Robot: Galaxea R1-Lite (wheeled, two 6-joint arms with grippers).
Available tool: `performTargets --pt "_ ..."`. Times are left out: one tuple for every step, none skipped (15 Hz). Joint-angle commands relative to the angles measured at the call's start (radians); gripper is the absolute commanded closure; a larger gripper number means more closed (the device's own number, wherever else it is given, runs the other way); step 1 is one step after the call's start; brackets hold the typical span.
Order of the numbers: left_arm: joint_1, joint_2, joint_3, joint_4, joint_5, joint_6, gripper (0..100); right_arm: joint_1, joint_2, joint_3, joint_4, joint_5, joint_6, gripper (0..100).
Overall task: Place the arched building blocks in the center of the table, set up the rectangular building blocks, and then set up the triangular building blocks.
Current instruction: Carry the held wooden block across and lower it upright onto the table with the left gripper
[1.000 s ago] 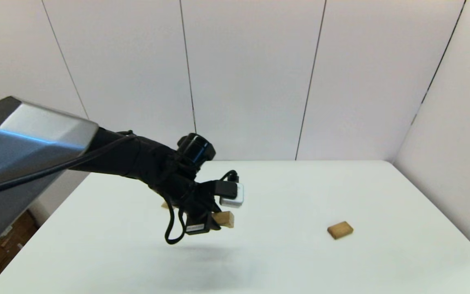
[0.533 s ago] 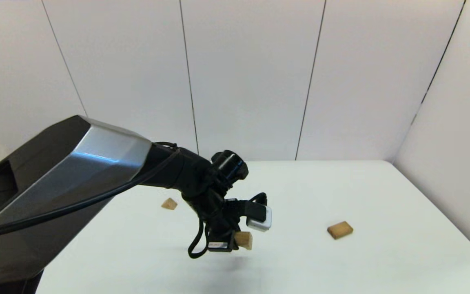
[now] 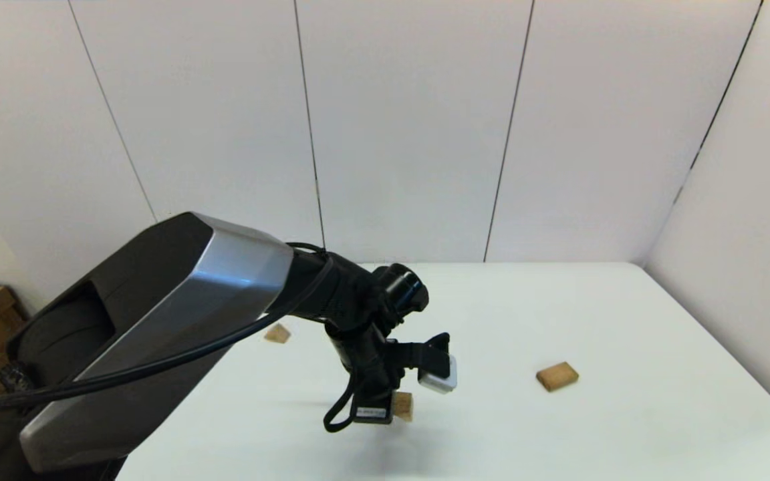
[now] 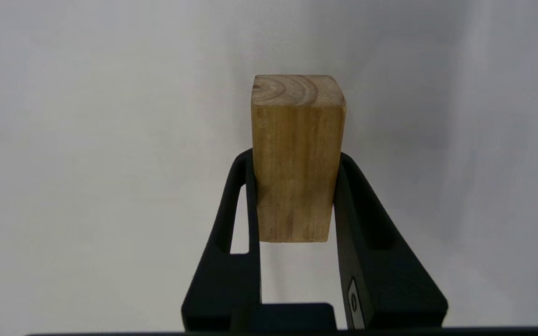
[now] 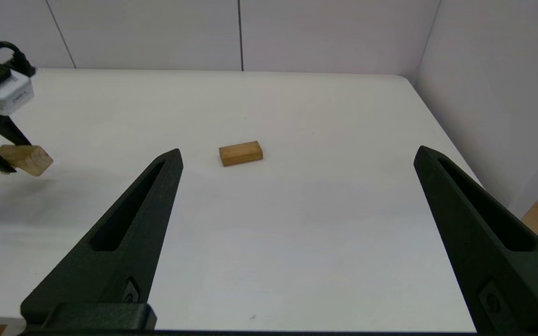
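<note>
To the left gripper's (image 3: 395,407) left lies a small light-wood triangular block (image 3: 277,333). Its fingers pinch the light-wood arched block (image 4: 295,158) just above the white table (image 3: 559,441). Right of it rests a tan rectangular slab (image 3: 557,376). The right gripper (image 5: 297,158) is spread wide.

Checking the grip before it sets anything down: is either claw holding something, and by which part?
The left claw holds the arched block by its two long side faces, near one end. The right claw is open and holds nothing.
</note>
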Motion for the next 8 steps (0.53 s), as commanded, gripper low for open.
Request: performTargets --pt "-0.006 0.05 -0.052 0.021 0.006 -0.057 100 -0.001 -0.002 0.0 -0.001 0.0 0.0 0" --pt "-0.013 0.059 -0.072 0.029 0.017 -0.078 100 0.001 -0.002 0.0 -0.001 0.0 0.0 0" --pt "-0.017 0.065 -0.092 0.052 0.023 -0.093 100 -0.001 -0.002 0.0 -0.002 0.0 0.0 0" --pt "-0.02 0.071 -0.118 0.093 0.023 -0.104 100 0.001 -0.002 0.0 -0.001 0.0 0.0 0" --pt "-0.023 0.082 -0.141 0.126 0.023 -0.109 100 0.001 -0.002 0.0 -0.001 0.0 0.0 0" --pt "-0.025 0.086 -0.161 0.149 0.023 -0.116 100 0.001 -0.002 0.0 -0.001 0.0 0.0 0" --pt "-0.026 0.091 -0.17 0.158 0.023 -0.121 100 0.001 -0.002 0.0 -0.001 0.0 0.0 0" --pt "-0.026 0.096 -0.171 0.159 0.024 -0.121 100 -0.001 -0.002 0.0 -0.001 0.0 0.0 0"
